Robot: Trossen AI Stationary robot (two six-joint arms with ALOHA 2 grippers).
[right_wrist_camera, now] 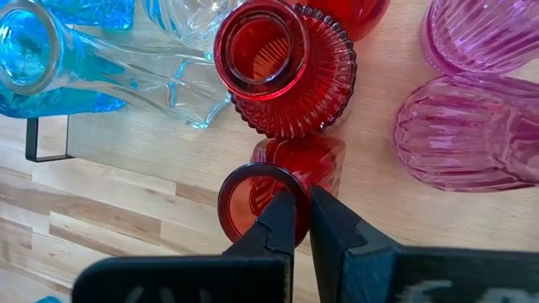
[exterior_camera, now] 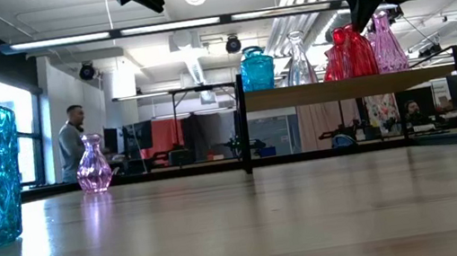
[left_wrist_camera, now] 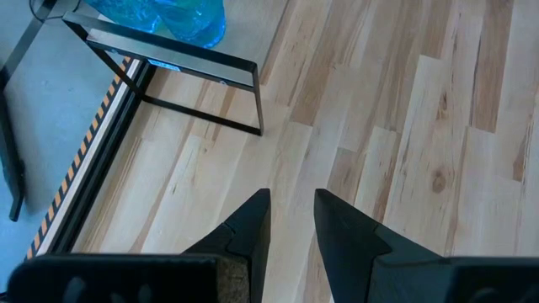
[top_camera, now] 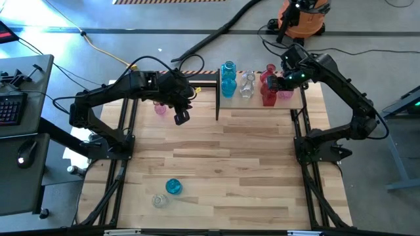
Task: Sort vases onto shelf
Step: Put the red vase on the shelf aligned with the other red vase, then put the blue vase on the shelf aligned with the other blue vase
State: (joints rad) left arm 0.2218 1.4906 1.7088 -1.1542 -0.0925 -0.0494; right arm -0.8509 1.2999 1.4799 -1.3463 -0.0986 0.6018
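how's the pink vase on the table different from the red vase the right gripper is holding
The pink vase stands on the bare table to the left of the shelf; the red vase stands on the shelf among other vases. The pink vase is untouched; the red vase has its rim pinched by the shut right gripper. Both are upright translucent glass.

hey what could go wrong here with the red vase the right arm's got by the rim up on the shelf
1. The right gripper pinches only the rim of a red vase crowded against another red vase and pink vases; any sideways move could knock them.
2. That vase sits near the shelf front edge, so it might tip off on release.
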